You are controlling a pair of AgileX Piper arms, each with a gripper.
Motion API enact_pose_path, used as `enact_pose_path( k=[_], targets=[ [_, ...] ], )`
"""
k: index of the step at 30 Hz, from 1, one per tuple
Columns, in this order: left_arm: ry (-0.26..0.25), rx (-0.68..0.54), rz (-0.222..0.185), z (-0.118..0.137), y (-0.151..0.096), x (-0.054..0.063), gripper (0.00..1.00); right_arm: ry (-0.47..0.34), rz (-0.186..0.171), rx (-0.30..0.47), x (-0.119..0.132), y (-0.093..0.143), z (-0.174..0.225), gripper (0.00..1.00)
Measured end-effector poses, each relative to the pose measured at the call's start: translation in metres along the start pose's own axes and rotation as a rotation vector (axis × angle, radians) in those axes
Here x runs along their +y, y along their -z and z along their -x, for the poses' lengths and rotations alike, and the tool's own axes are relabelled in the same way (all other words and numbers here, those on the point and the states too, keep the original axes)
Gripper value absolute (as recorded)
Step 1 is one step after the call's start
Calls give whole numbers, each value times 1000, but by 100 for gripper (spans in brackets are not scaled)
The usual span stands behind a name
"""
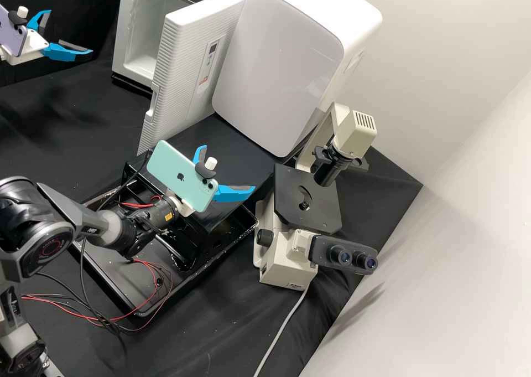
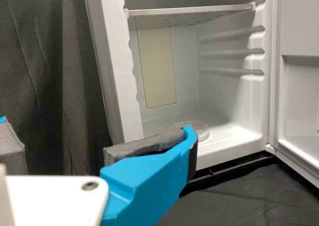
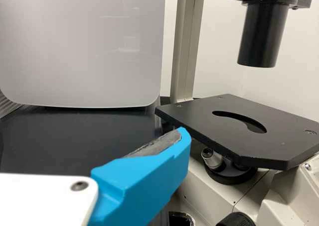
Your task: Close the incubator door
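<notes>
Incubator door (image 1: 185,61) open, upper left-of-ctr in high view, L of white unit (image 1: 276,61). L claw (image 1: 70,32) open + empty, upper left, apart from door. R claw (image 1: 229,168) also open + empty, nr ctr. Dishes (image 2: 203,129) on incubator (image 2: 124,76) floor, per L wrist cam. Microscope (image 1: 276,273) lower right-of-ctr, on desk (image 1: 50,106).

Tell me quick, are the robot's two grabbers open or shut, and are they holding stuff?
Left gripper: open, holding nothing.
Right gripper: open, holding nothing.

Off-white walls (image 1: 459,45) stand beside black cloth (image 1: 221,332) that lies in soft folds.
</notes>
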Motion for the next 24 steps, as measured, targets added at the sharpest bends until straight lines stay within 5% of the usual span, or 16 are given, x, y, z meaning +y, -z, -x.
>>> enact_pose_path(
  k=[11,12,24],
  targets=[
    [0,0,0,0,0,0,100,0,0,0,0,0,0,100],
    [0,0,0,0,0,0,100,0,0,0,0,0,0,0],
    [0,0,0,0,0,0,100,-79,3,83,13,13,-8,0]
  ],
)
